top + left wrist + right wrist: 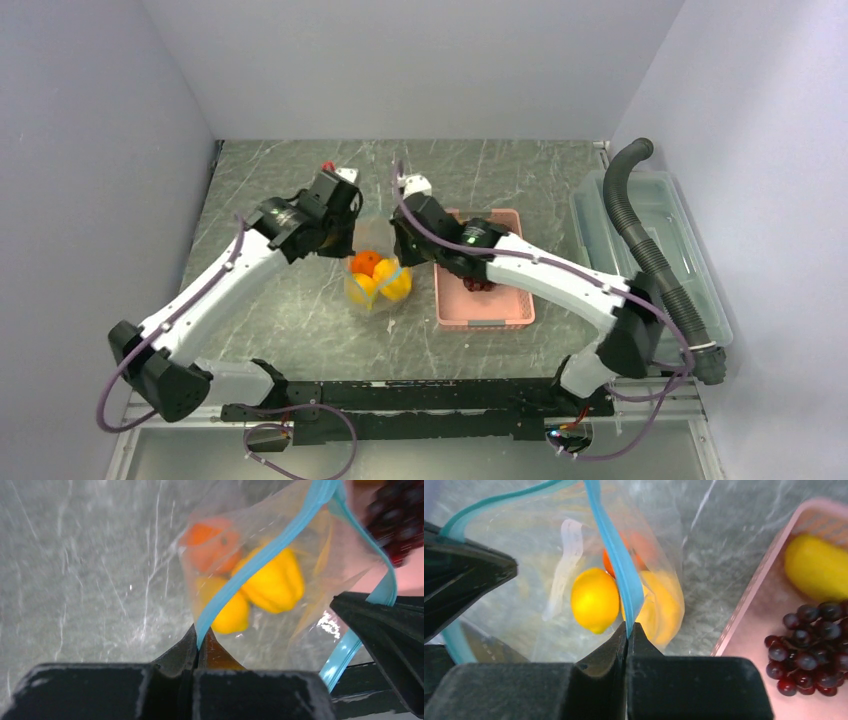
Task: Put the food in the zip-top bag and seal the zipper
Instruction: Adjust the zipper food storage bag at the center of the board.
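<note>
The clear zip-top bag (376, 285) hangs open between my two grippers, above the table. Inside it are the round orange fruit (365, 262) and yellow pieces (394, 280). They also show in the left wrist view, the orange fruit (212, 542) above a yellow piece (275, 580). My left gripper (199, 642) is shut on the teal-blue zipper (260, 560) at one side. My right gripper (627, 629) is shut on the zipper (616, 565) at the other side. The dark grapes (811, 647) and one yellow piece (816, 565) lie in the pink basket (484, 270).
The rigid clear bin (650, 250) stands at the right edge with a black ribbed hose (640, 225) over it. The pink basket sits just right of the bag, under my right arm. Grey walls close in the table at the back and both sides.
</note>
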### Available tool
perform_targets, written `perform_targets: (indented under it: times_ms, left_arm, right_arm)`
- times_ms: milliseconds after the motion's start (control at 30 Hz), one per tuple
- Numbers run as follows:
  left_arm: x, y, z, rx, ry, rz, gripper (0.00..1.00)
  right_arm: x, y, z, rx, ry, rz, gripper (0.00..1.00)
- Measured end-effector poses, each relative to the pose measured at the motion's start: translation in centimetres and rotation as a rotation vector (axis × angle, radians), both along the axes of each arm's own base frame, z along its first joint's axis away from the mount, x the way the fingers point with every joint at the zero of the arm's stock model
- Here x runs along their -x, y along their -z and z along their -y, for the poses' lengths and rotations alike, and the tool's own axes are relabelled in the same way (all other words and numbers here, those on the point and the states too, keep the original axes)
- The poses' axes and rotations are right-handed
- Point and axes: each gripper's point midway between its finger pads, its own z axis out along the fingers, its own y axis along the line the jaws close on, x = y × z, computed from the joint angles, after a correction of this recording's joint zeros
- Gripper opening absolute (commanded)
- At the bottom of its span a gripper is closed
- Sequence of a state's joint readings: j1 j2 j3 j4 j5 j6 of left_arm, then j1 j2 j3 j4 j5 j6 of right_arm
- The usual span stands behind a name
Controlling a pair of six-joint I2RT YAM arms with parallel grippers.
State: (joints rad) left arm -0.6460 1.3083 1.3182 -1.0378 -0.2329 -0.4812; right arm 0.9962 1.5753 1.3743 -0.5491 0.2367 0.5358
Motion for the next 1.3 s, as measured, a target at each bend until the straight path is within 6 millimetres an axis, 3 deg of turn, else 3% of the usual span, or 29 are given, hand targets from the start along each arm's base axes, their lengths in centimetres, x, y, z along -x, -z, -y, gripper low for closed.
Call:
perform_targets:
  times_ms: [167, 233, 300, 367, 433, 500, 567, 600, 667, 700, 800, 867, 1033, 1100, 1200, 1300]
  left_arm:
    - [-0.9, -8.0, 0.2, 0.119, 0.01, 0.203, 0.04]
    - [-0.7, -9.7, -0.2, 0.137, 0.006, 0.251, 0.04]
    - [-0.5, -10.1, -0.7, 0.136, -0.001, 0.267, 0.02]
    - [-0.4, -9.2, -0.8, 0.119, -0.005, 0.253, 0.02]
    - [-0.5, -6.8, -0.9, 0.088, -0.009, 0.215, 0.0]
    - [-0.3, -3.1, -1.0, 0.033, -0.014, 0.136, 0.0]
    - [0.1, 0.6, -1.3, -0.028, -0.019, 0.045, 0.0]
    - [0.3, 2.1, -1.3, -0.053, -0.02, 0.005, 0.0]
    - [0.6, 4.0, -1.4, -0.084, -0.02, -0.051, 0.0]
    - [0.7, 4.3, -1.3, -0.089, -0.02, -0.064, 0.0]
    - [0.4, 3.2, -1.1, -0.073, -0.018, -0.045, 0.0]
    - [-0.3, 0.9, -0.6, -0.04, -0.012, 0.007, 0.0]
    - [-1.5, -6.2, -0.1, 0.061, 0.007, 0.186, 0.03]
    - [-1.4, -7.8, -0.5, 0.072, 0.007, 0.232, 0.02]
    - [-1.4, -8.5, -1.3, 0.05, 0.003, 0.261, 0.02]
    - [-1.5, -7.8, -1.7, 0.01, 0.005, 0.25, 0.02]
  right_arm:
    - [0.0, -8.6, 1.2, -0.157, 0.019, 0.136, 0.0]
    - [0.3, -10.6, 2.0, -0.196, 0.03, 0.17, 0.0]
    - [0.3, -11.7, 2.4, -0.219, 0.037, 0.19, 0.0]
    - [0.1, -11.4, 2.2, -0.22, 0.041, 0.191, 0.0]
    - [-0.2, -9.5, 1.7, -0.192, 0.042, 0.169, 0.0]
    - [-0.5, -6.2, 1.2, -0.136, 0.044, 0.123, 0.0]
    - [-0.6, -1.3, 1.0, -0.048, 0.045, 0.05, 0.0]
    - [-0.6, -0.1, 1.1, -0.026, 0.046, 0.032, 0.0]
    - [-0.3, 2.9, 1.3, 0.038, 0.042, -0.022, 0.0]
    - [-0.1, 3.2, 1.4, 0.049, 0.041, -0.031, 0.0]
    - [-0.1, 2.3, 1.5, 0.033, 0.041, -0.019, 0.0]
    - [0.0, 0.6, 1.6, 0.0, 0.041, 0.002, 0.0]
    - [0.1, -6.2, 1.7, -0.143, 0.036, 0.09, 0.0]
    - [0.2, -7.6, 1.8, -0.18, 0.035, 0.112, 0.0]
    - [0.2, -8.1, 1.6, -0.197, 0.033, 0.12, 0.0]
    - [0.1, -7.0, 0.9, -0.185, 0.026, 0.095, 0.02]
